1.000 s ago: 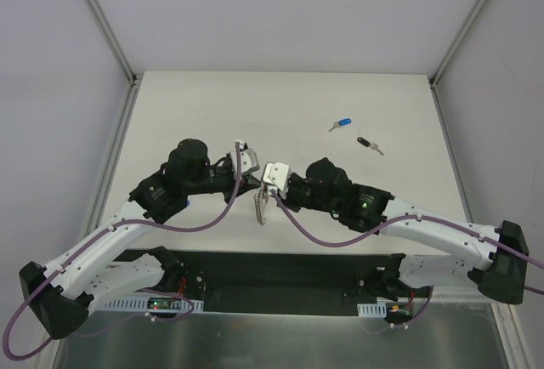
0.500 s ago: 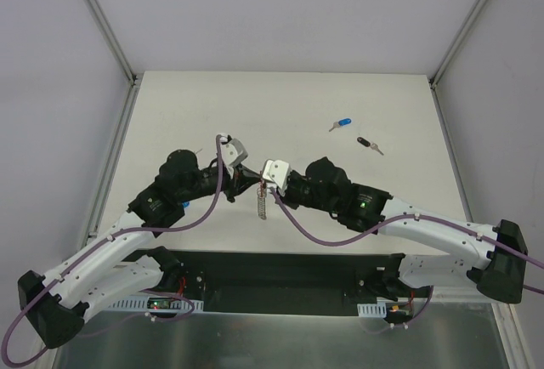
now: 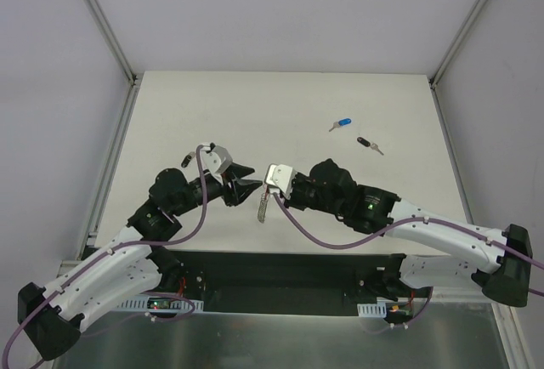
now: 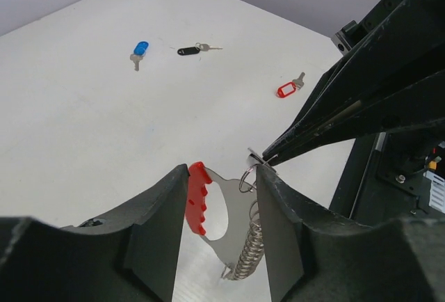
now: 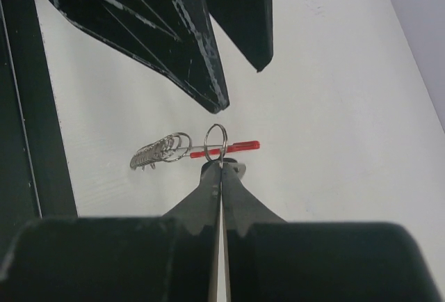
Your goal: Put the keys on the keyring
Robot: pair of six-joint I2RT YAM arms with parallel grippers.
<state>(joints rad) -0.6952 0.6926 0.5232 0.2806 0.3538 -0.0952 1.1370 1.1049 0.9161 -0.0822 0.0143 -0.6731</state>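
The right gripper point(image 5: 220, 168) is clenched on a thin silver split ring point(image 5: 216, 138). From this ring hangs the keyring point(image 4: 236, 201), a silver metal loop with a coiled section and a curved red plastic segment. It is held above the white bench point(image 3: 255, 114), close to the near edge and about midway along it.

The left gripper point(image 4: 222, 173) is spread and empty, with both fingers short of the keyring and neither touching it.

None of the keys is on the ring. A small silver key with a blue head point(image 3: 342, 123) and one with a black head point(image 3: 367, 144) lie towards the far right corner, well apart from both grippers. A third key with a red tag point(image 4: 286, 90) lies on the bench beyond the right gripper.

The main risk is probably the thin pinch. If the left fingers close off-centre on the red segment, the keyring could twist and slip out of the right gripper. The hanging coil may also swing. The keys are tiny and lie flat, so a grasp could skid off them.
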